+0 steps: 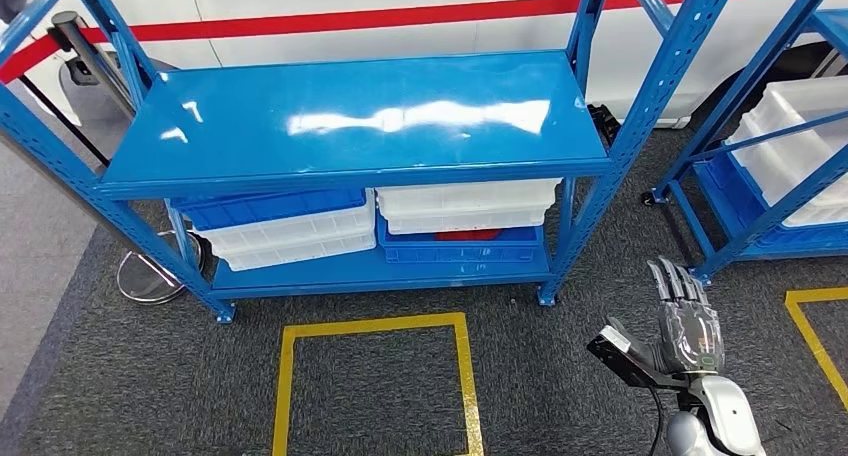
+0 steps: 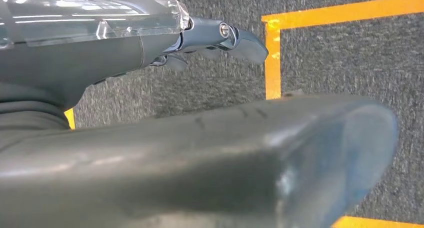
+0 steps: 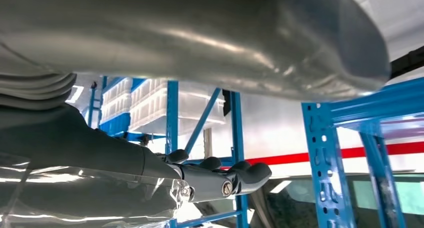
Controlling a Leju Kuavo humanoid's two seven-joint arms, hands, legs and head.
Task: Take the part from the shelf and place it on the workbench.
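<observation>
A blue metal shelf [image 1: 360,116] stands in front of me, its top board bare and shiny. On its low board, stacked white bins [image 1: 465,204] sit on a blue bin [image 1: 460,248] with something red [image 1: 465,234] showing inside; I cannot tell what it is. My right hand [image 1: 680,326] is raised at the lower right, short of the shelf, fingers [image 3: 235,178] stretched out and holding nothing. My left hand [image 2: 175,153] hangs over the carpet with straight fingers [image 2: 225,38], holding nothing.
More white bins [image 1: 290,234] under a blue one [image 1: 270,208] fill the low board's left side. A second blue rack with white bins [image 1: 790,146] stands at the right. Yellow tape [image 1: 375,376] marks a square on the carpet. A stanchion base [image 1: 150,276] sits by the left post.
</observation>
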